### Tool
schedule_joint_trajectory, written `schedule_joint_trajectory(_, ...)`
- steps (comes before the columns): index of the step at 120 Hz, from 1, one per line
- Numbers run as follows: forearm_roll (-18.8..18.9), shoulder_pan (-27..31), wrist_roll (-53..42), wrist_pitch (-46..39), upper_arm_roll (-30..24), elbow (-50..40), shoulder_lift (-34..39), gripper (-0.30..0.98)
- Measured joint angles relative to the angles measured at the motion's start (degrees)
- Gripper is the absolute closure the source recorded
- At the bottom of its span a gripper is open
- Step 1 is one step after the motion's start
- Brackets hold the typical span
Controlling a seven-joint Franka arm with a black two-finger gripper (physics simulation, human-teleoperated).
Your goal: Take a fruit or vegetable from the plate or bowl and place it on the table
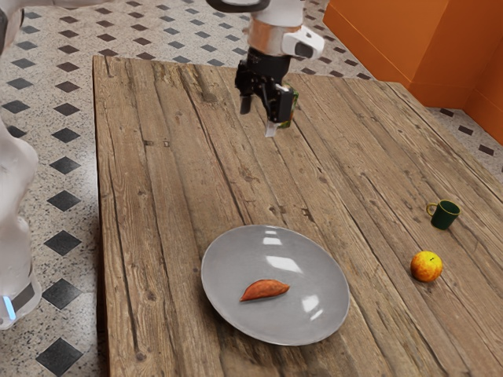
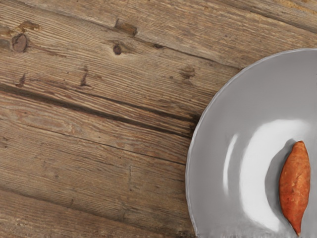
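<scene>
Pincer (image 1: 258,116), upper middle of the ext. view, is wide w/ nothing held, so it's ready to take the sweet potato (image 1: 266,290), which lies on the plate (image 1: 224,263), lower middle of the same view. Step in hand, I'd judge: get over the veg. & down to it. Wrist view has it well off to one side of the hand, so centre above it first, at a safe ht., then drop straight; a slanted approach could catch the rim & shove the plate. Turn the wrist so the pincer closes across the veg.'s short width, approx. mid-length, b/c the ends taper & would likely slip or swivel. Go low enough to get past its widest part, but stop short of pressing on the glossy plate. Close slowly & evenly, as a rounded veg. may roll if one side touches 1st. Lift vertically, clear the rim, then lower onto the tabletop (image 1: 157,236) a bit away from the plate, & not near the round fruit (image 1: 427,267) or mug (image 1: 445,216) at the ext. view's right. Release only once it's resting, w/ min. drop, so no roll.
</scene>
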State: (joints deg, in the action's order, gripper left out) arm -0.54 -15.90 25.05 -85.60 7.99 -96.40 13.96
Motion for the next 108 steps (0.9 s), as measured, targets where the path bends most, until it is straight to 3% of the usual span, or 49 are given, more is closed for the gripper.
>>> schedule_joint_trajectory(33, -0.6, 0.2, 14.7, 0.4, 0.4, 0.1, -5.4, 0.0)
schedule_joint_trajectory(50, -1.9, -3.2, 20.9, -1.5, 0.1, 0.2, -9.9, 0.0)
schedule_joint_trajectory(66, -2.3, -3.2, 26.8, -8.6, -8.2, -10.6, -3.5, 0.0)
schedule_joint_trajectory(108, -2.8, -2.2, 36.8, -20.5, -15.4, -13.4, -11.5, 0.0)
